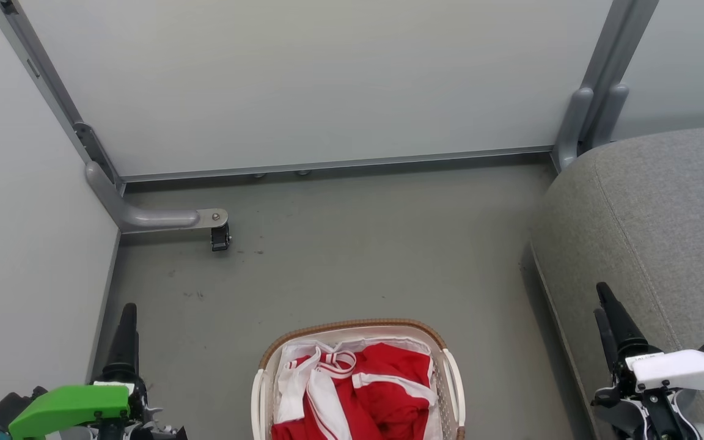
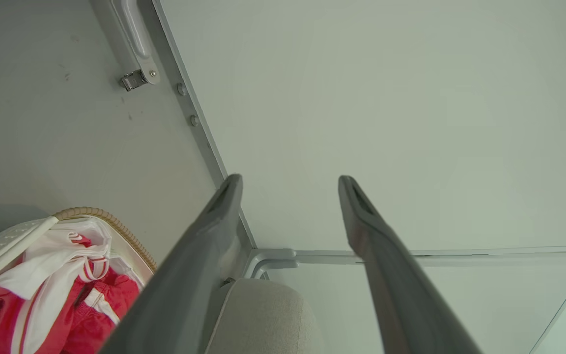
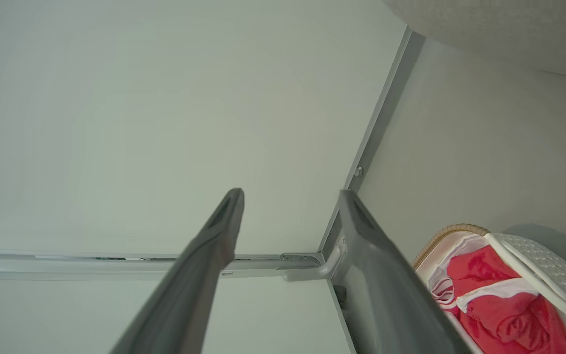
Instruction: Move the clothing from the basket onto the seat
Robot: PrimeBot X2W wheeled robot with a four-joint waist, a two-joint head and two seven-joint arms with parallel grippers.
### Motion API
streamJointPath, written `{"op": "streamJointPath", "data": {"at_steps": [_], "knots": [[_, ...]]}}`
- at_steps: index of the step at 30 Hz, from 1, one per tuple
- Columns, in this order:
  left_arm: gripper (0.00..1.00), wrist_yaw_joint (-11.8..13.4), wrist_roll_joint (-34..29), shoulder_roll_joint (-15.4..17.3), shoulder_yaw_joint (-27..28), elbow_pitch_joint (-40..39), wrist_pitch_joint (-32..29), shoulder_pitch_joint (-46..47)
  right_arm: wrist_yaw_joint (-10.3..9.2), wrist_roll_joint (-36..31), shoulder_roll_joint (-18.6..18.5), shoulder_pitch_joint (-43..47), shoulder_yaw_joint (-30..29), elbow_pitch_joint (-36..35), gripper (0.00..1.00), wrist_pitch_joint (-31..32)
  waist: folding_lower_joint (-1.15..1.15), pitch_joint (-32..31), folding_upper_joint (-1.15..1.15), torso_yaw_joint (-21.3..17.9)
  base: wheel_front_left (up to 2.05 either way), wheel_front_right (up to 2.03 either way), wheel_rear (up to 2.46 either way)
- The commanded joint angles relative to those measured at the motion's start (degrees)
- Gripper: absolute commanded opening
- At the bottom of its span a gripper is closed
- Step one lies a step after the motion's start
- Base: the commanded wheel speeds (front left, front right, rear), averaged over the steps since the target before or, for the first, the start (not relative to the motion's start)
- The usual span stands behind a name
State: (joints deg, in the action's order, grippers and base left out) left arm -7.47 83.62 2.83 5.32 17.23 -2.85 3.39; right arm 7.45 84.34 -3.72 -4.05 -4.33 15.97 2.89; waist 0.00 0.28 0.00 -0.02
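- Red fabric: the clothing [image 1: 382, 391] lies heaped in the basket [image 1: 352, 324], apart from the seat [image 1: 663, 214].
- It looks soft, light and limp (probably tangled); pinch a raised fold on top.
- The left gripper [image 2: 288, 182] and right gripper [image 3: 288, 194] both gape wide, holding nothing.
- The basket's near end is cut off, so the heap's depth is unclear.

Head camera looks steeply down; wrist cameras face walls [image 2: 410, 98]; all 3 share the basket [image 1: 352, 322].
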Motion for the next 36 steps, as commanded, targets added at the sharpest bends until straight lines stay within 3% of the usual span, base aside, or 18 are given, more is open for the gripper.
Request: {"op": "streamJointPath", "data": {"at_steps": [1, 15, 26, 36], "knots": [[1.00, 0.0, -3.4, 0.7, 0.0, -0.9, 0.8, 1.7, 0.01, -2.9, -0.7, -1.7, 0.0, -1.3, 1.00, -0.8, 0.00, 0.0, 0.00, 0.0, 0.00, 0.00, 0.00], [1.00, 0.2, -23.8, 1.4, -1.2, -1.5, 4.1, 1.2, 0.01, -19.8, -1.8, -2.5, 2.6, -2.4, 1.00, -4.1, 0.00, 0.0, 0.00, -0.1, 0.00, 0.00, 0.00], [1.00, 3.3, -36.2, 3.0, -4.2, -1.5, 6.4, 1.7, 0.02, -32.1, -1.8, -2.5, 3.1, -2.8, 1.00, -6.4, 0.00, 0.2, 0.00, -0.1, 0.00, 0.00, 0.00], [1.00, 5.4, -43.8, 4.9, -7.6, -0.9, 8.3, 1.6, 0.02, -41.5, -1.9, -2.6, 3.6, -2.1, 1.00, -8.3, 0.00, 0.2, 0.00, -0.3, 0.00, 0.00, 0.00]]}}
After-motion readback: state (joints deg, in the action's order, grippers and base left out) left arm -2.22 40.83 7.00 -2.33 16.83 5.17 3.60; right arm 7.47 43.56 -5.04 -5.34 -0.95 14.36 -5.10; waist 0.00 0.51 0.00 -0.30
